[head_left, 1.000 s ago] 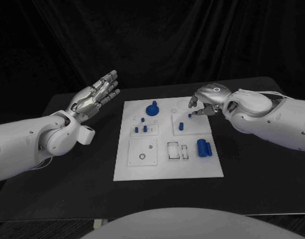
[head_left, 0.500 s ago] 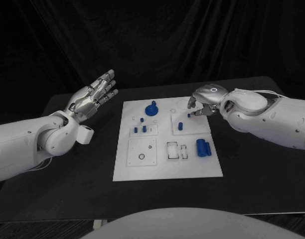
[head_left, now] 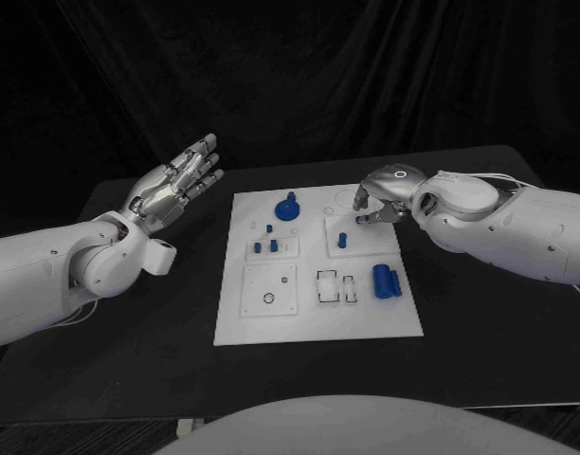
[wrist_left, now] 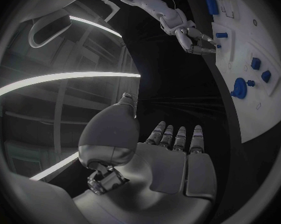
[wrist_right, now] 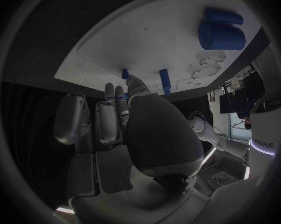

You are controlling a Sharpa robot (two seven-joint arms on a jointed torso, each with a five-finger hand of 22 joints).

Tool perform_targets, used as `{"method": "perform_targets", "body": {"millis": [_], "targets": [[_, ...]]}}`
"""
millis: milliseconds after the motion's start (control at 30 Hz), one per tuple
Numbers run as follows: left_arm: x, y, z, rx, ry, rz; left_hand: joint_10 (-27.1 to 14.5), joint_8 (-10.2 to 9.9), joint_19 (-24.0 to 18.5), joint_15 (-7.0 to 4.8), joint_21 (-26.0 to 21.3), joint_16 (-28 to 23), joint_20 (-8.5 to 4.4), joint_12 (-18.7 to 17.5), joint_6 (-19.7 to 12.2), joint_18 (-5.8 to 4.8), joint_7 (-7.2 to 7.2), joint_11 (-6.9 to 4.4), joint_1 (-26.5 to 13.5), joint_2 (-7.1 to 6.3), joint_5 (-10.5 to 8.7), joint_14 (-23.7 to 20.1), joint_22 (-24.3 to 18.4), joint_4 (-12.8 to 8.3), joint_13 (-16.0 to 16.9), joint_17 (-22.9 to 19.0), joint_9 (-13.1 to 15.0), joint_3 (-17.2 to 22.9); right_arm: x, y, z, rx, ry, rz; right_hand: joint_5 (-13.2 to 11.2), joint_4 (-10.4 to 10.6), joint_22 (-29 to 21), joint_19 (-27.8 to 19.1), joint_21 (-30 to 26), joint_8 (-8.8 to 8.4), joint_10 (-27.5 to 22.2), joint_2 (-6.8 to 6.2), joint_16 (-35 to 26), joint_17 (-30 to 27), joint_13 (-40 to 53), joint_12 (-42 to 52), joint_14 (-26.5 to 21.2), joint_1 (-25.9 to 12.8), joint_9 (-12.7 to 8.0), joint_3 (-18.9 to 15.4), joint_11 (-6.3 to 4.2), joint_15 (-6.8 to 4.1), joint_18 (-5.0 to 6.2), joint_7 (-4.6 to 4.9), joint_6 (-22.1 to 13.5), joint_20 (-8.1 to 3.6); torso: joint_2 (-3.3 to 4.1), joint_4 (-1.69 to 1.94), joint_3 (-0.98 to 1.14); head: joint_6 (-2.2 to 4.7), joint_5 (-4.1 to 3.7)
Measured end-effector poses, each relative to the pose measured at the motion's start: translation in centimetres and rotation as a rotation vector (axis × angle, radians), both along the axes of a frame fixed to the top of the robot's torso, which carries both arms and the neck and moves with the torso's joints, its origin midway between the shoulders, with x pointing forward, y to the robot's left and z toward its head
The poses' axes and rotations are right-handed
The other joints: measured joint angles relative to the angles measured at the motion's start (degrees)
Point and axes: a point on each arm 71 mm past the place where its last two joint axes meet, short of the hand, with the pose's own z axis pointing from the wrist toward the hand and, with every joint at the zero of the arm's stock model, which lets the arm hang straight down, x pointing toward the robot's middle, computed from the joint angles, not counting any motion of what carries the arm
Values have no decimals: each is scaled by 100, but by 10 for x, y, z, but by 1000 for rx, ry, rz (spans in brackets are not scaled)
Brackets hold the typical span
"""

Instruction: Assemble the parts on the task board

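At far left, the left hand (head_left: 175, 184) hovers beside the task board (head_left: 317, 322), fingers spread, grasping nothing. Centre: blue parts stand in the board, among them a knob (head_left: 289, 206) and short pegs (head_left: 274, 245). At right, the right hand (head_left: 380, 197) reaches for a small blue peg (head_left: 361, 219) in the board's far right section. Seating it well probably calls for an upright peg, aligned over its hole before pressing.

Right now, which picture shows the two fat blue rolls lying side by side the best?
The right wrist view: the two blue cylinders look big there, lying side by side on the task board. The head view shows them small, near the board's right edge. The left wrist view shows a blue bit, too small to tell apart.
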Motion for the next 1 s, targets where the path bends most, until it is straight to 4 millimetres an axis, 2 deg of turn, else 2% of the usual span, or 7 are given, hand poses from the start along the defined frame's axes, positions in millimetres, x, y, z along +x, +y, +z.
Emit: {"method": "perform_targets", "body": {"millis": [67, 167, 233, 500, 667, 767, 1000], "targets": [[0, 0, 0, 0, 0, 0, 1, 0, -10, -37, 0, 0, -28, 0, -1, 0, -1, 1, 0, 0, 37, 2, 0, 1, 0, 0, 0, -1, 1, 0, -1, 1, 4, -2, 16, 0, 0, 0, 0, 0, 0, 0, 0, 0, -2, 0, 0, 0, 0, 0, 0, 0, 0, 0, 0, 0, 1, -1, 0, 0, -1], [0, 0, 0, 0, 0, 1, 1, 0, -5, -206, 0, 0, -473, 41, 6, -278, 86, 67, 99, 100, 141, 0, 1, 0, 0, -1, 0, -126, 1, 0, -2, 2, 9, -6, 45, 0, 0, 0, 0, 0, 0, 0, 0, -10, -7, 23, -15, 0, 0, 32, 0, 15, 0, 20, 20, 0, 1, -1, 0, 0, -9], [0, 0, 0, 0, 0, 1, 3, 0, -4, -243, 0, 0, -576, 41, 21, -280, 100, 87, 106, 106, 207, 1, 1, -7, 0, -2, 0, -135, 1, -1, -3, 3, 12, -8, 64, 0, 0, 0, 0, 0, 0, -4, 0, -10, -13, 22, -21, 3, 0, 31, 0, 21, 0, 20, 20, 0, 1, -1, 0, 0, -18], [1, 1, 0, 0, 0, 2, -5, 0, -6, -168, 0, 0, -578, 41, 71, -365, 193, 173, 271, 271, 519, -7, 1, -11, 0, -5, 4, -229, 2, 1, -5, 5, 22, -9, 246, -14, -1, -21, 0, 0, 0, -37, 0, -34, -47, 22, -21, 70, 1, 112, 0, 21, 0, 20, 20, 21, -1, -2, 0, 0, -27], [1, 0, 0, -2, 1, -2, -9, 0, -4, -12, 0, 0, -217, 41, 71, -356, 193, 217, 411, 361, 622, 2, 2, -2, 1, -5, 6, -333, 2, 3, -7, 4, 30, -8, 396, -32, -1, -41, 0, 0, 0, -69, 0, -41, -76, 22, -21, 115, 1, 174, 0, 21, 0, 20, 20, 0, -1, -2, 0, 0, -31], [1, 0, -1, -2, 2, -3, -9, 0, -6, 105, 0, 0, 127, 41, 71, -132, 193, 217, 482, 431, 671, -2, 2, -9, 1, -5, 5, -418, 2, 4, -9, 3, 34, -7, 485, -32, -2, -41, 0, 0, 0, -75, 0, -46, -95, 22, -21, 121, 1, 222, 0, 21, 0, 20, 20, 0, 1, -1, 0, 0, -27], [1, 1, -1, -3, 4, -3, -9, 0, -8, 150, 0, 0, 345, 63, 75, -130, 197, 217, 520, 469, 716, 2, 2, -9, 1, -4, 5, -449, 2, 5, -12, -2, 46, -7, 509, -32, -2, -41, 0, 0, 0, -76, 0, -57, -102, 22, -22, 121, 1, 253, 0, 21, 0, 20, 20, 0, 3, -1, 0, 0, -19]]}}
